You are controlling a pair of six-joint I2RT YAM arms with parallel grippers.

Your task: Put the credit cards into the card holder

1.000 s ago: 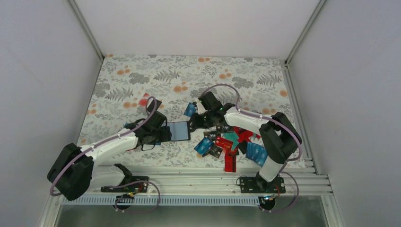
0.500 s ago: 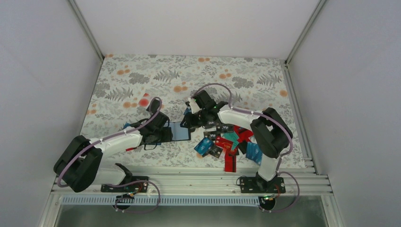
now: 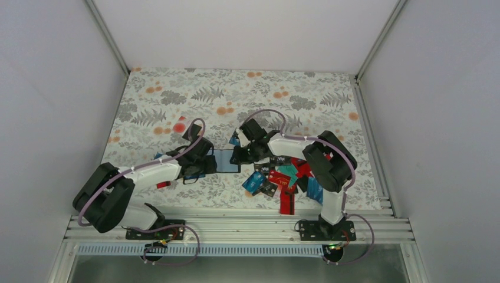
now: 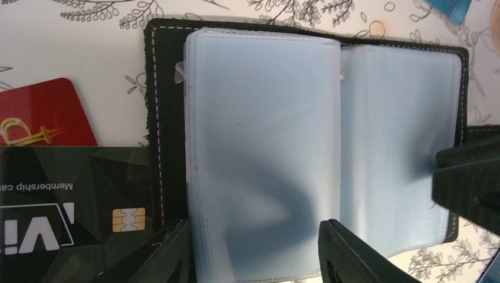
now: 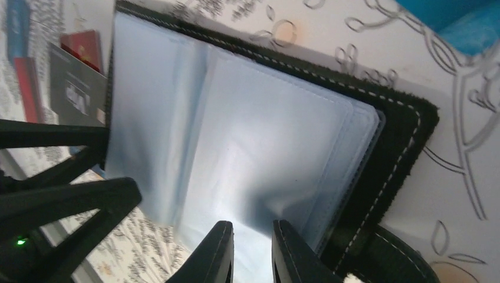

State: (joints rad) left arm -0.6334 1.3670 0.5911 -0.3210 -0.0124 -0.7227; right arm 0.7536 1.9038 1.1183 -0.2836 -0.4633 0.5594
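Observation:
The card holder (image 3: 225, 160) lies open on the floral cloth, its black cover (image 4: 165, 88) under clear sleeves (image 4: 259, 135). My left gripper (image 4: 256, 259) is open, its fingers either side of the left sleeve stack. My right gripper (image 5: 253, 253) hovers over the right-hand sleeves (image 5: 265, 135) with only a narrow gap between its fingers and nothing visibly clamped. One right finger (image 4: 469, 183) shows in the left wrist view. Credit cards (image 3: 282, 177) lie heaped right of the holder. A black chip card (image 4: 65, 200) and a red card (image 4: 44, 115) lie at its left.
A single blue card (image 3: 235, 140) lies just behind the holder, also in the right wrist view (image 5: 460, 17). The aluminium rail (image 3: 236, 227) runs along the near edge. White walls (image 3: 53, 88) enclose the cloth on three sides.
My right gripper has moved left and down onto the holder's right sleeves and narrowed. My left gripper has slid slightly to the right and closed a little.

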